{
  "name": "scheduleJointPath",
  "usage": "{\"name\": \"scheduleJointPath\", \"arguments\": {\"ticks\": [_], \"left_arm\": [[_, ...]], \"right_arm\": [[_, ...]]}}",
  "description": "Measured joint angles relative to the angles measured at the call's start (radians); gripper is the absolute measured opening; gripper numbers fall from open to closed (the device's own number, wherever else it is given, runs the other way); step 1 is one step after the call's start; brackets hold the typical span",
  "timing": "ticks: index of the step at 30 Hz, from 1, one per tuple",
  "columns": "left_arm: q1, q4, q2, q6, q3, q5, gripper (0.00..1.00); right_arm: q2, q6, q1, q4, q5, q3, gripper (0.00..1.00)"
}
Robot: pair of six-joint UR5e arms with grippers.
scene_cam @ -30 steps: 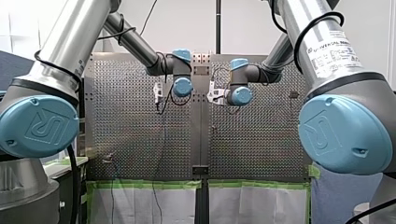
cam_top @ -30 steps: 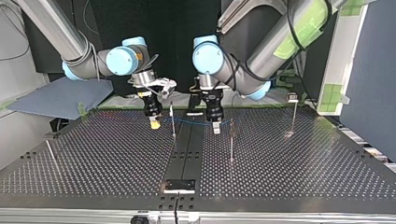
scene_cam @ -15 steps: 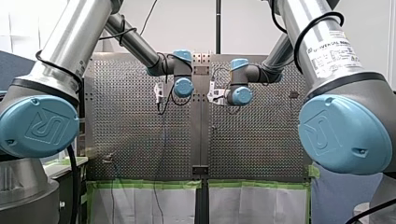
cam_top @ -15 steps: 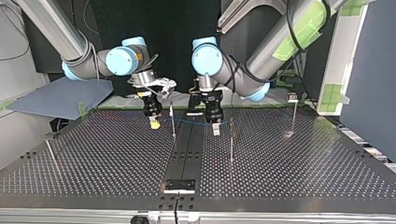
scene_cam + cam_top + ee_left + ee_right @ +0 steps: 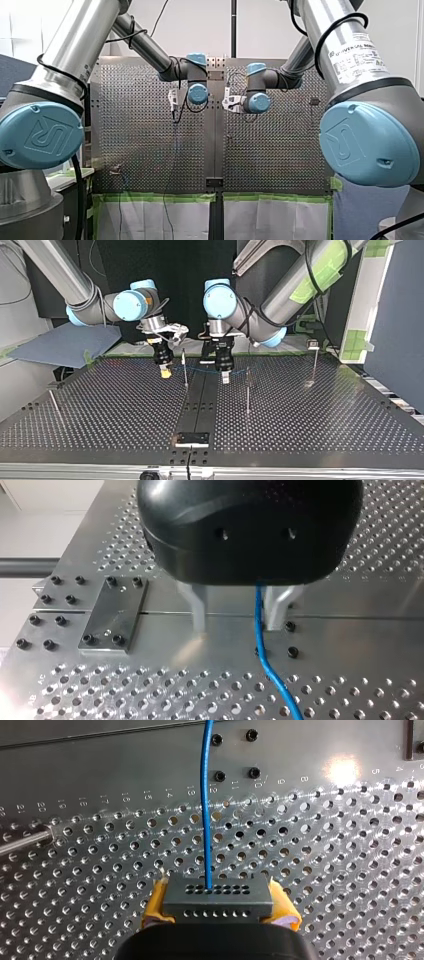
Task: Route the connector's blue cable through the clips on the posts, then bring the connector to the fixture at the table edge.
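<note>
I judge the routing to be at an early stage. My right fingers pinch the connector between their yellow pads, and the blue cable leaves its face and runs off ahead over the perforated surface. In the top view the cable stretches from that hand, past the near post, to my left fingers and on toward the second post. I cannot tell whether it sits in any clip there. The third post, well off toward that view's right, shows no cable at all. The fixture at the surface's edge is well apart from the connector, so that delivery is not yet begun. My left fingers are spread: the cable passes between them, close to one metal finger, with nothing squeezing it. As for pose, both arms reach over the half of the surface nearer the fixture, wrists turned so the fingers point straight down. Their tips hang well above the surface, on either side of the near post, my left ones over the dark centre strip.
</note>
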Motion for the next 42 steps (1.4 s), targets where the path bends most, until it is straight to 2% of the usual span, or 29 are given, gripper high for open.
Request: {"name": "scheduleJointPath", "arguments": {"ticks": [6,17,30,36,42], "left_arm": [[0.003,-0.003,0.0,0.002,0.0,0.019,0.02],[0.005,-0.016,0.0,0.05,0.0,-0.011,0.02],[-0.003,-0.004,0.0,0.097,-0.014,-0.015,0.05],[-0.012,0.008,-0.007,0.103,-0.032,-0.01,0.05],[-0.032,0.015,-0.046,0.108,-0.037,-0.01,0.05]], "right_arm": [[0.001,0.0,-0.002,0.0,0.0,0.0,0.0],[0.001,-0.002,-0.01,0.021,0.0,0.0,0.0],[0.001,-0.005,-0.013,0.048,0.001,0.0,0.0],[0.001,-0.017,-0.013,0.082,0.001,0.0,0.0],[0.001,-0.029,-0.013,0.102,0.002,0.002,0.0]]}}
